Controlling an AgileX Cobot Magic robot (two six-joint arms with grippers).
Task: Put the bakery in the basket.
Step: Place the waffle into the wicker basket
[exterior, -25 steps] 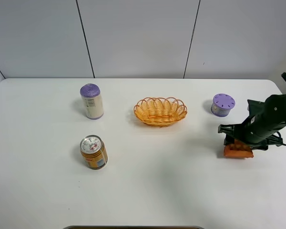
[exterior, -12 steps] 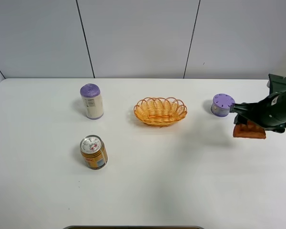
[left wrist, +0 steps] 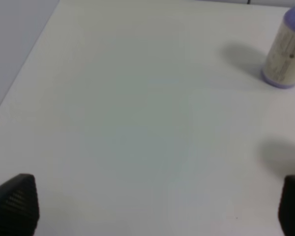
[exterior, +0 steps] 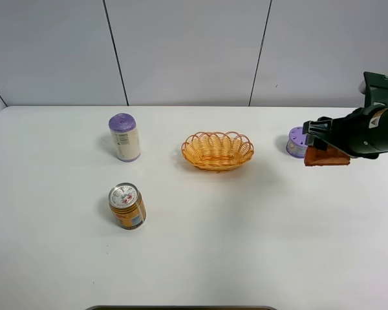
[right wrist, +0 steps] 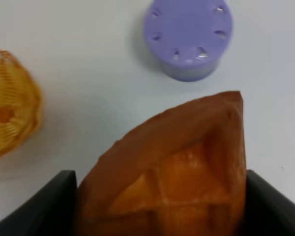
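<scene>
Orange-brown and gridded, the bakery (exterior: 326, 157) sits clamped in the right gripper (exterior: 321, 146) at 3 o'clock of the basket (exterior: 189, 155), just beside the purple tub (exterior: 296, 144), so it should travel level toward 9 o'clock and drop only once over the weave.

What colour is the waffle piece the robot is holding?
The waffle piece is orange-brown with a square grid pattern, clearest in the right wrist view.
</scene>
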